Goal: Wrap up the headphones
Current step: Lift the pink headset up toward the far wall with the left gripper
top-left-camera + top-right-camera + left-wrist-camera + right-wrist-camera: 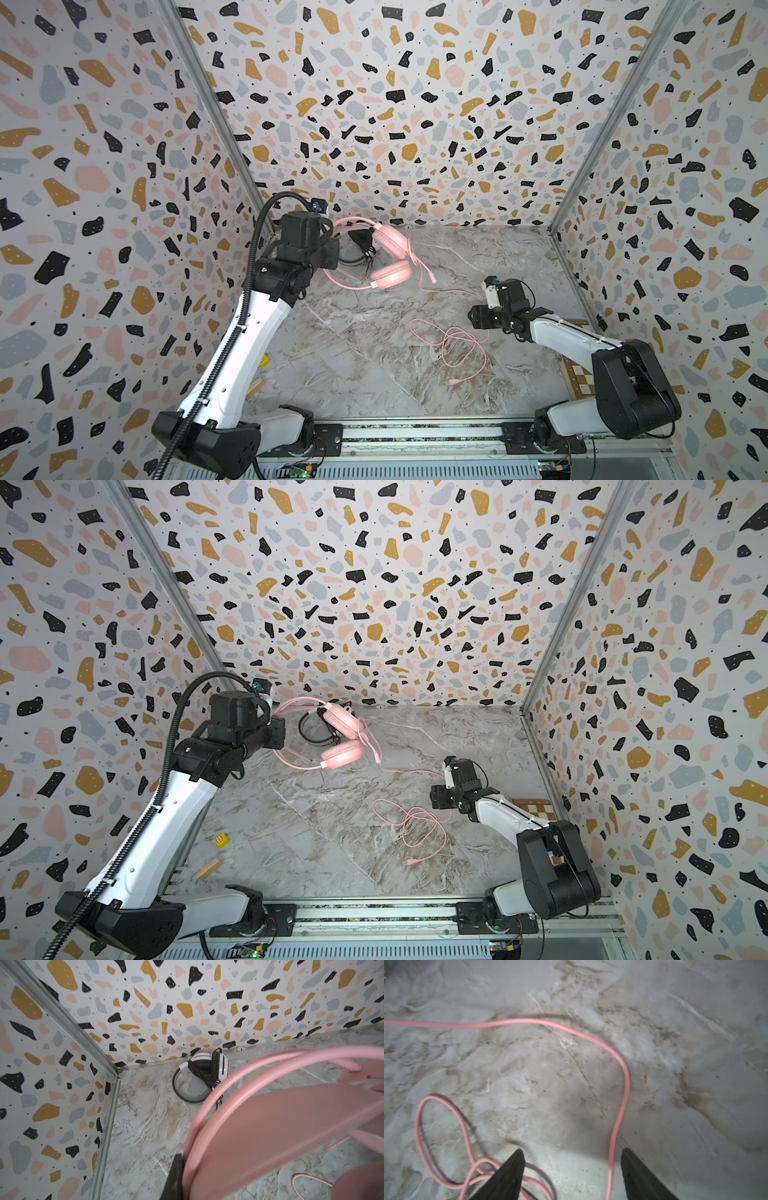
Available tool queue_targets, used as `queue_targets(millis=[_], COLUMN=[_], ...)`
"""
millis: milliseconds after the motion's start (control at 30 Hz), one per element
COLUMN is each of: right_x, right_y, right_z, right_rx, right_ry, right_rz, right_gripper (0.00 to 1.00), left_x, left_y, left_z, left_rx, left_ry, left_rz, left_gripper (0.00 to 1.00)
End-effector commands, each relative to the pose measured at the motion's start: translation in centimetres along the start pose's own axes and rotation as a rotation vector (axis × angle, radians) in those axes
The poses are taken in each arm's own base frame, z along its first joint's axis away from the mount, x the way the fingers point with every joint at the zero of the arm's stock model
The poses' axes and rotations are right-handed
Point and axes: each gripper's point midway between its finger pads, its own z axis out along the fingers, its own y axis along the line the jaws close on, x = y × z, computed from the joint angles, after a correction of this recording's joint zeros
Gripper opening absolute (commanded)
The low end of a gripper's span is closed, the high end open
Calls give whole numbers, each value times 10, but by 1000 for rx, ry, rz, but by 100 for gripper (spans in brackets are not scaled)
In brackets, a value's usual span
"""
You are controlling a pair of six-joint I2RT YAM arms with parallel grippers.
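Tabletop (353, 365) ctr has loose pink cable; pink headphones (390, 245) at rear-left edge.

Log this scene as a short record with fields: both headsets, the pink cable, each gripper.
pink headset: far left of the table, band in the left gripper
white headset: behind it at the far edge, black cable bunched on it
pink cable: unwrapped, looping loose over the table
left gripper: shut on the pink headset's band
right gripper: open, low over the pink cable, which runs between its jaws
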Motion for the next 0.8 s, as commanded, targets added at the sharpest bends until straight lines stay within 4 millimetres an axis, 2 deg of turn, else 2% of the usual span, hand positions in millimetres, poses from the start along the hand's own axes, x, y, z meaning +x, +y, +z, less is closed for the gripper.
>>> queue_targets(millis=[0,67,233,300,433,567,667,767], right_x=[-11,-22,-29,-31,-39,-43,-46,-49], right_y=[-5,0,-3,8,46,56,60,60], right_z=[-1,2,19,22,28,50,59,57], right_rx=[21,-4,12,-19,-94,-138,-161,-156], right_ry=[-13,-38,-2,-5,-47,-31,-19,-46], right_rz=[15,24,8,-12,-98,-119,-139,-143], right_gripper=[75,75,74,72,72,70,50,37], left_x=[-61,-73,-95,-98,-108,-121,-129,-132], left_y=[2,3,3,2,-3,-5,-3,3], left_z=[-30,-35,-44,-46,-55,-62,-64,-64], left_rx=[46,68,96,108,161,200,199,176], left_ry=[-187,-200,-195,-193,-223,-244,-242,-255], left_rz=[-69,-79,-81,-84,-108,-120,-119,-126], left_gripper=[0,0,0,0,0,0,0,0])
